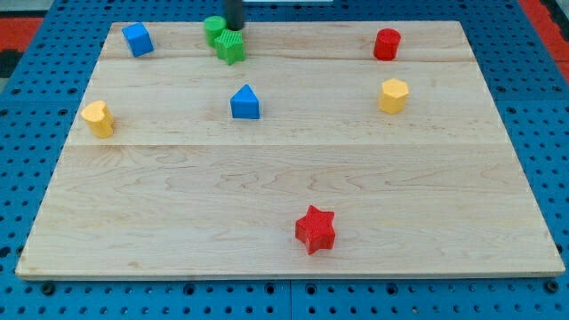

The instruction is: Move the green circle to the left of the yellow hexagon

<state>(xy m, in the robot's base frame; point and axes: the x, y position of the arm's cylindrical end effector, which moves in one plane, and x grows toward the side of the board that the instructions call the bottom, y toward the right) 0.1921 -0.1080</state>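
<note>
- A yellow block (99, 118), rounded but of a shape I cannot fix, stands near the view's left edge of the wooden board (267, 204).
- A blue cube (138, 39) sits near the board's top left corner.
- The green circle (214, 29), the block the task names, lies at the board's top edge, left of centre, touching or just beside a second green block (230, 46) with a ribbed face below and to its right.
- My tip (233, 28) comes down at the top edge just to the right of the green circle, right over the ribbed green block; I cannot tell whether it touches either.
- There are no fingers to describe: the arm ends in a bare rod, so nothing spreads or pinches.
- A blue block with a peaked, house-like top (245, 102) stands below the green pair.
- A red star (315, 228) rests near the board's bottom edge, right of centre.
- A red cylinder (387, 44) sits at the top right, and the yellow hexagon (394, 95) below it.
- Judgement: the tip is on the wrong side; it should circle to the circle's left, then push rightward and slightly down, steering clear of the ribbed green block and stopping short of the hexagon.
- No brand, label or writing can be read anywhere.
</note>
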